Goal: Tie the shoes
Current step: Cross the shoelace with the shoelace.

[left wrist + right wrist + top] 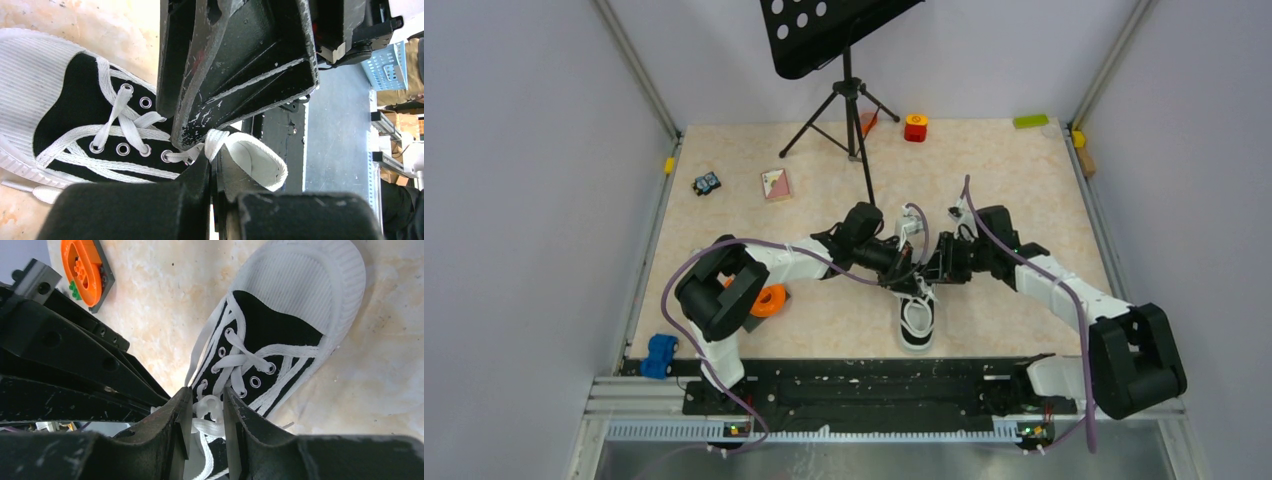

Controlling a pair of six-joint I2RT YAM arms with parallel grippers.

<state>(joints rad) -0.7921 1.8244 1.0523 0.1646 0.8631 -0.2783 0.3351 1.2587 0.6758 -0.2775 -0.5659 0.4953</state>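
The shoe (916, 322) is a small black sneaker with a white toe cap, lying in the middle of the table with its toe away from the arm bases. It also shows in both wrist views (75, 115) (280, 335). My left gripper (214, 150) is shut on a loop of white lace (260, 155) just over the top eyelets. My right gripper (206, 395) stands open over the same spot, its jaws a little apart with the knotted laces (207, 407) between them. Both grippers meet tip to tip above the shoe's opening (921, 272).
An orange part on a grey plate (767, 300) lies left of the shoe, under the left arm. A blue toy (661, 355) sits at the near left edge. A music stand's tripod (849, 110), a card (775, 184) and small blocks (915, 127) stand toward the back.
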